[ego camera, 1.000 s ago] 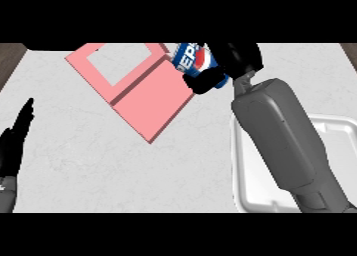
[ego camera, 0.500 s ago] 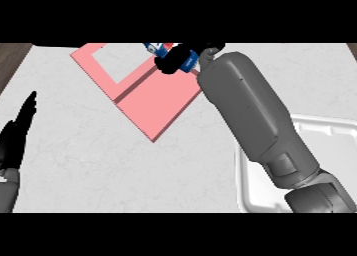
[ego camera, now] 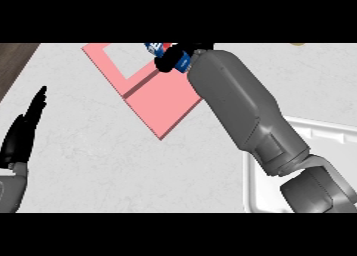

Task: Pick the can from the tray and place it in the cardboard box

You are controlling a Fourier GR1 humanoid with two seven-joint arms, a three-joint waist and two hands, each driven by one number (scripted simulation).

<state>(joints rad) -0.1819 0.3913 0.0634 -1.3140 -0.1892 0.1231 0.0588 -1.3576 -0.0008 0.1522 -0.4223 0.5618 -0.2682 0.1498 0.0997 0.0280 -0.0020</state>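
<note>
The blue can (ego camera: 156, 47) shows only in small patches at the top of the head view, above the far part of the pink flat box (ego camera: 166, 97). My right hand (ego camera: 170, 58) is curled round the can and hides most of it, and the grey forearm stretches up from the lower right across the box's right side. My left hand (ego camera: 21, 135) rests open at the left edge, fingers pointing up. I cannot tell whether the can touches the box.
A white tray (ego camera: 330, 131) lies at the right, partly under my right forearm. The pale counter (ego camera: 114, 165) ends at a dark wooden strip (ego camera: 5, 70) on the left.
My right arm has stretched further up and left, carrying the can from the box's right corner to over its far part. The left hand has stayed put.
</note>
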